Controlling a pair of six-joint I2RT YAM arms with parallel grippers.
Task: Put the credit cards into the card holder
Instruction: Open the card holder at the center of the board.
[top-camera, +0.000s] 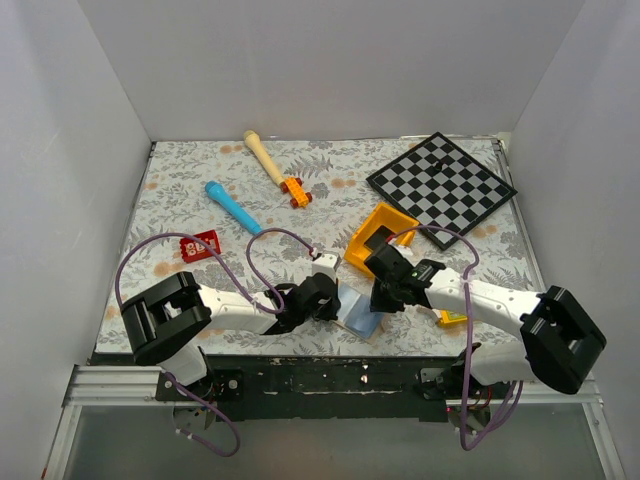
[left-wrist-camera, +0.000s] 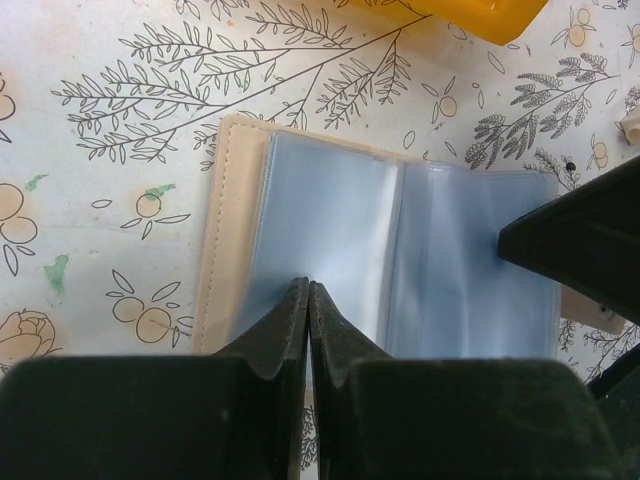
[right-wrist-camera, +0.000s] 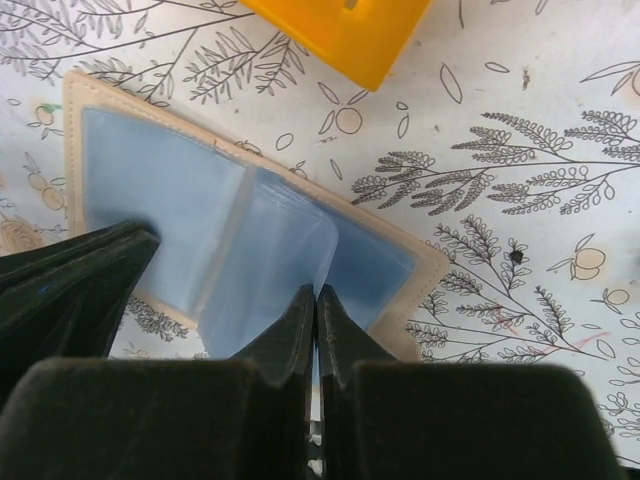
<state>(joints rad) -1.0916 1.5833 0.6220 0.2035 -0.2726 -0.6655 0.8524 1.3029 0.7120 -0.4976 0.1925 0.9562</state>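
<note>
The tan-beige folding card holder with pale blue-grey clear plastic pockets (top-camera: 358, 314) lies opened flat just on the near side of the yellow-orange plastic bin (top-camera: 360, 243). The left gripper (left-wrist-camera: 308, 292) has its jaws pressed together, tips on a pocket of the holder. The right gripper (right-wrist-camera: 317, 296) is likewise pressed together, at a loose sleeve leaf that curls upward, though I cannot tell whether film is caught. 1 red credit card with white markings (top-camera: 203, 245) lies well to the left of the bin, untouched. The sleeves look thin, floppy and slick, so a pocket mouth probably needs peeling at its free edge; the card is likely stiff, light and flat, best taken by an edge
</note>
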